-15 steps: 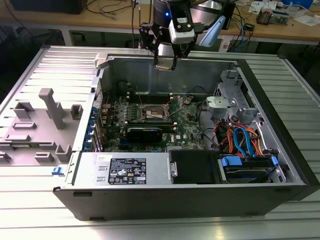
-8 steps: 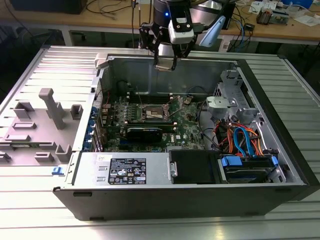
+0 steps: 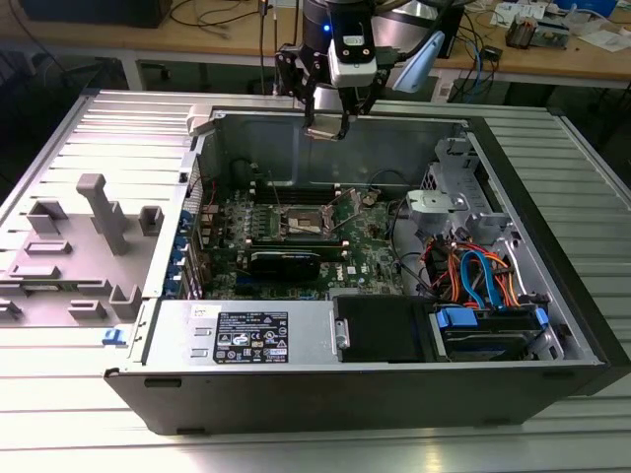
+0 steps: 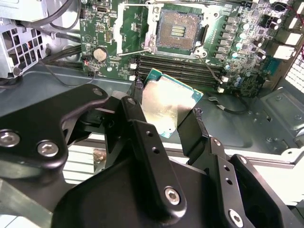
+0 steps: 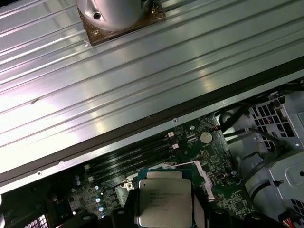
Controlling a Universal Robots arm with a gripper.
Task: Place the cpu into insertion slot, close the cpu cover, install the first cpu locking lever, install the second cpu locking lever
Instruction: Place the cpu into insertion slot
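Gripper (image 3: 327, 126) hangs over the back wall of the open pc case (image 3: 296, 158), well above the motherboard (image 3: 370, 251). It's clamped on the cpu (image 4: 167, 102). In the second wrist view the two black fingers (image 4: 142, 135) pinch opposite edges of the chip, which sits tilted with one corner toward the board and its silvery top catching light. In the first wrist view the cpu (image 5: 165, 203) shows its grey metal lid w/ print on it, dark finger shapes on either side.

Insertion slot (image 4: 178, 29) is on the board below and apart from the chip, nothing in it: dark centre w/ gold contacts exposed, silvery rim around. In the exterior view the slot (image 3: 301, 225) sits approx mid-board. The cover stands open. Long black memory slots (image 4: 183, 71) run just beside the socket, between it and the held chip as the second wrist view sees it. Coin battery (image 4: 99, 53) is on the board near the socket.

Case lies on its side on a ribbed metal bench (image 3: 296, 448). Grey moulded fixture tray (image 3: 89, 236) is at the exterior view's left, and orange and blue cables (image 3: 473, 276) are bundled inside the case at that view's right.
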